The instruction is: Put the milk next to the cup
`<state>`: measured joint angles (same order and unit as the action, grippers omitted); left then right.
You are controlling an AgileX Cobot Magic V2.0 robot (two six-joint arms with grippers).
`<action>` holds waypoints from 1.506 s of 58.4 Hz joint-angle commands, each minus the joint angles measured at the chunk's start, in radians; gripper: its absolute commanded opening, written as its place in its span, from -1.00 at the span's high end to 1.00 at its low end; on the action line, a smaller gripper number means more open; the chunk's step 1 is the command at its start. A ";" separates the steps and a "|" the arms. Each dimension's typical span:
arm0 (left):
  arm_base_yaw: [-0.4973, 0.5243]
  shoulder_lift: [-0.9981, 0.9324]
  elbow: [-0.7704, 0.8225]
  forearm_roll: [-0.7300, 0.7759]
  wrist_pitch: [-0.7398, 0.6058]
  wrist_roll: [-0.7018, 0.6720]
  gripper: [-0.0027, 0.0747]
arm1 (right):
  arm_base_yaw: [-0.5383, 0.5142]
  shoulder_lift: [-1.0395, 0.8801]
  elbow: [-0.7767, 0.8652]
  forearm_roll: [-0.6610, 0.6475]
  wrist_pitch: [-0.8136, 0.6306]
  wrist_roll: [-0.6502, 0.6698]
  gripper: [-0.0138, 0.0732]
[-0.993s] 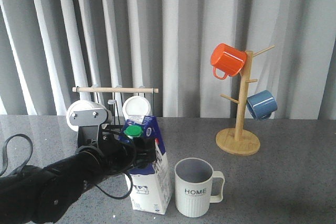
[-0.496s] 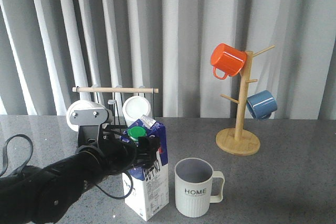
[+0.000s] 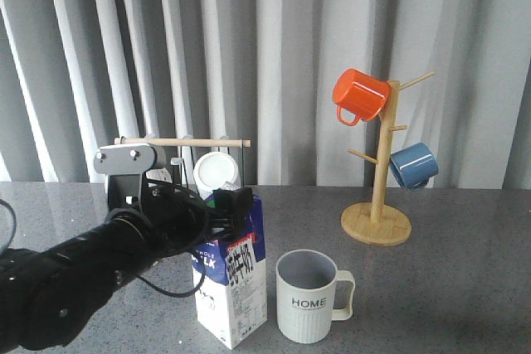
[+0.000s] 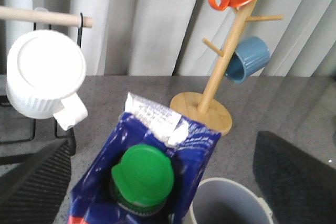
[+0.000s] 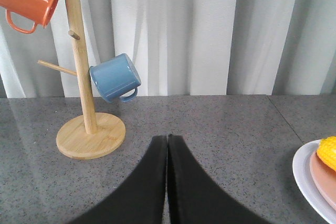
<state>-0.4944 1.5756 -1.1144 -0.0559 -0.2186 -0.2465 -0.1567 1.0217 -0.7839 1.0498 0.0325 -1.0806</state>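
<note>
Front view: milk point(image 3: 232, 288) is standing on counter point(image 3: 448, 288) just beside cup point(image 3: 311, 298), left gripper point(image 3: 236, 205) sitting open around its top; carton looks top-heavy, squashy, so I'd be gripping mid-body.

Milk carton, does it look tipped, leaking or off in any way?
Nothing stands out. The milk carton stands upright on the table, close beside the HOME cup, its green cap on and no liquid around it. The left gripper sits at its top, fingers spread to either side.
</note>
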 commanded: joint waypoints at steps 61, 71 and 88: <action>0.046 -0.363 -0.024 -0.003 0.054 0.156 0.95 | -0.008 -0.019 -0.031 0.000 -0.033 -0.004 0.70; 0.046 -0.363 -0.024 -0.003 0.054 0.156 0.95 | -0.008 -0.019 -0.031 0.000 -0.033 -0.004 0.70; 0.046 -0.363 -0.024 -0.003 0.053 0.156 0.95 | -0.008 -0.019 -0.031 0.000 -0.033 -0.004 0.70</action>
<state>-0.4512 1.2378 -1.1144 -0.0550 -0.1019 -0.0892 -0.1567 1.0217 -0.7839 1.0498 0.0325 -1.0806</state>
